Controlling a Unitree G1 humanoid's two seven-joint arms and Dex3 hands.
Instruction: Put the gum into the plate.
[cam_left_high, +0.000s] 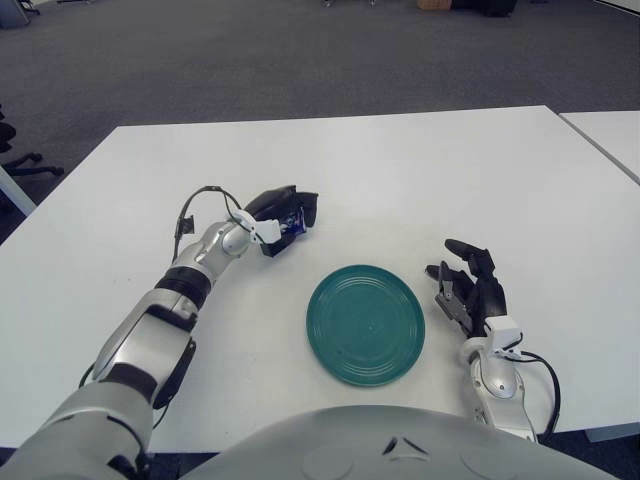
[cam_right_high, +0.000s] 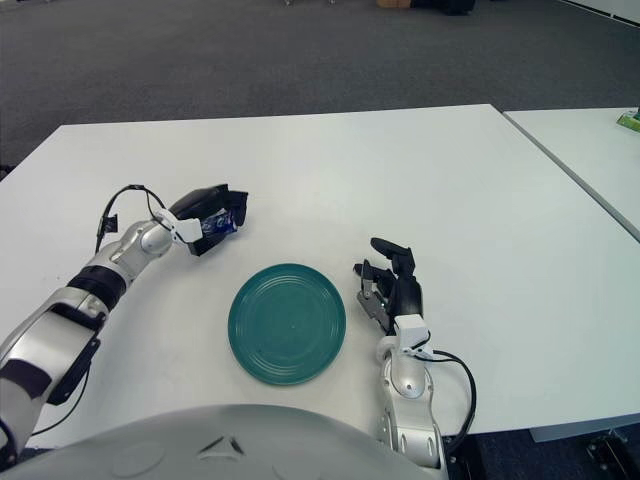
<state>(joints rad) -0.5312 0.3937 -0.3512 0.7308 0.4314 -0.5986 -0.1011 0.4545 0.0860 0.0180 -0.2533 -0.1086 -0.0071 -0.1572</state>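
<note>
Nearest the front edge of the white bench (cam_left_high: 480, 170) sits the green plate (cam_left_high: 365, 324), flat and bare, a little right of the middle. Just beside it, toward the right edge, the right robot hand (cam_left_high: 468, 287) shows with its dark fingers spread loosely and nothing in them. Further back and toward the left edge, the left robot hand (cam_left_high: 285, 215) is out over the bench, arm stretched forward, fingers curled tight around the gum (cam_right_high: 222, 224), a small blue packet peeking from between them. That hand is behind the plate's far-left rim, apart from it, so the gum is in the grasp and not on the plate. Whether the hand touches the bench is unclear.
</note>
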